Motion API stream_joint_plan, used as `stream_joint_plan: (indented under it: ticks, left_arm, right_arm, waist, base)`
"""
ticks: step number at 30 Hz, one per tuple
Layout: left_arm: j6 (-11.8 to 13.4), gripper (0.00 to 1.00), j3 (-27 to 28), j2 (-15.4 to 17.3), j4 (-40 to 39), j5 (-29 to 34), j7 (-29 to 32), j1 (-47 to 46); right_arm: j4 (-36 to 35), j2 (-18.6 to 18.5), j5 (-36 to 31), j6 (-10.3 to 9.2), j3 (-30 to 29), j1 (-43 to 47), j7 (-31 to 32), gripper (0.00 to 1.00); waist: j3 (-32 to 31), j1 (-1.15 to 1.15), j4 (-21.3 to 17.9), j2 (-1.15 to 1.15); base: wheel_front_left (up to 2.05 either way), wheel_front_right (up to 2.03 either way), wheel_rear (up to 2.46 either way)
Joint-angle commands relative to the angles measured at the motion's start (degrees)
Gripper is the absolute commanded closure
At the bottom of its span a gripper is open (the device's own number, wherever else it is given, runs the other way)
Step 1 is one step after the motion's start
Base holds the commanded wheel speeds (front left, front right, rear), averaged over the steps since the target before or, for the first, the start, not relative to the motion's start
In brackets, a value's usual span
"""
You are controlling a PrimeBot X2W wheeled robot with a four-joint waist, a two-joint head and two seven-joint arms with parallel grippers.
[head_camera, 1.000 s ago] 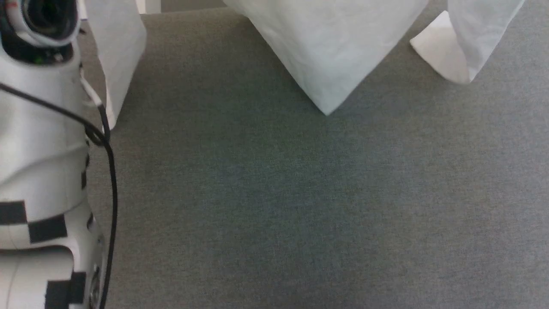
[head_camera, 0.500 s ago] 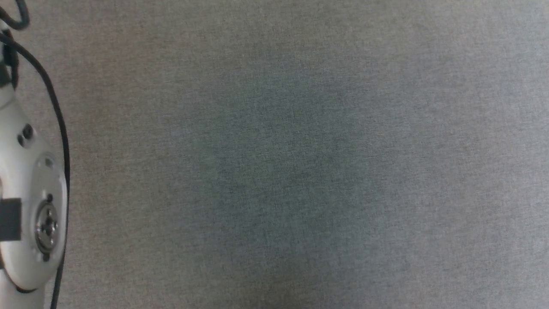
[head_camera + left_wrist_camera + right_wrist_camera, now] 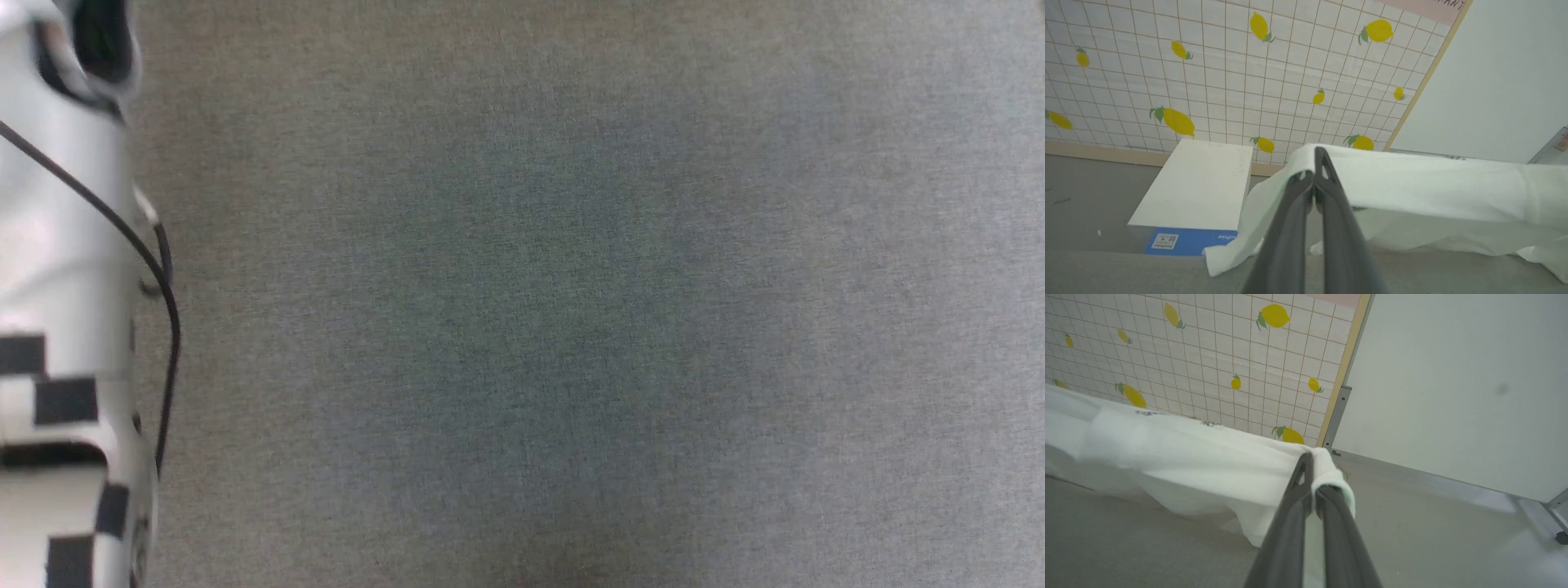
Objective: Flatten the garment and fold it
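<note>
The left claw [image 3: 1312, 171] is clenched on one upper edge of the garment [image 3: 1433, 183], the right claw [image 3: 1312, 477] on the other, and the white fabric sags between them over the grey tabletop [image 3: 1126, 274].

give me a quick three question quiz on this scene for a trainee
1. True or false: the left gripper is open and clear of the garment.
2. What does the right gripper hold? A) nothing B) an edge of the garment C) a cable
3. Fill in: in the left wrist view, the white box lies to the ___ of the left gripper.

Key
1. False: it is shut on a fold of the garment.
2. B
3. left
</note>
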Motion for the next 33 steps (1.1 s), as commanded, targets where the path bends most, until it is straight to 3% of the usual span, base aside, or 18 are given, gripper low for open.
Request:
stream_joint_plan:
  ticks: [1, 7, 13, 19, 25, 33]
  left_arm:
    - [-0.2, 1.0, 0.2, 2.0, 0.2, 0.3, 1.0, 4.1]
    - [-0.5, 1.0, -1.4, 1.6, -4.5, -1.8, 6.6, 22.3]
    - [1.5, 1.0, -1.9, 1.2, -14.3, -4.9, 13.1, 42.5]
    - [4.3, 1.0, -2.6, 0.7, -24.5, -7.1, 18.3, 58.5]
    - [6.6, 1.0, -3.7, 1.3, -30.5, -7.3, 21.6, 68.8]
    - [9.2, 1.0, -6.1, 0.3, -35.5, -8.5, 26.3, 78.8]
  right_arm:
    - [-0.4, -1.7, 2.3, -0.65, 0.2, 3.8, -0.2, 1.0]
    - [-9.4, -4.7, 10.2, -0.65, 4.4, 20.8, 3.7, 1.0]
    - [-23.1, -6.8, 13.1, -0.65, 1.7, 40.3, 10.2, 1.0]
    - [-33.6, -4.2, 11.6, -0.65, -4.6, 57.0, 16.5, 1.0]
    - [-41.6, 0.0, 9.1, -0.65, -10.1, 68.9, 22.2, 1.0]
    - [-46.5, 7.9, 5.8, -0.65, -16.8, 80.3, 29.2, 1.0]
  waist:
    - [-2.6, -0.01, 0.6, 0.0]
    - [-9.0, -0.01, 1.3, 0.0]
    - [-14.7, -0.01, 2.4, 0.0]
    - [-18.2, -0.01, 3.8, 0.0]
    - [-21.1, -0.01, 5.0, 0.0]
    - [-23.2, -0.01, 5.8, 0.0]
  base:
    - [0.0, 0.0, 0.0]
    - [0.0, 0.0, 0.0]
    - [0.0, 0.0, 0.0]
    - [0.0, 0.0, 0.0]
    - [0.0, 0.0, 0.0]
    - [0.0, 0.0, 0.0]
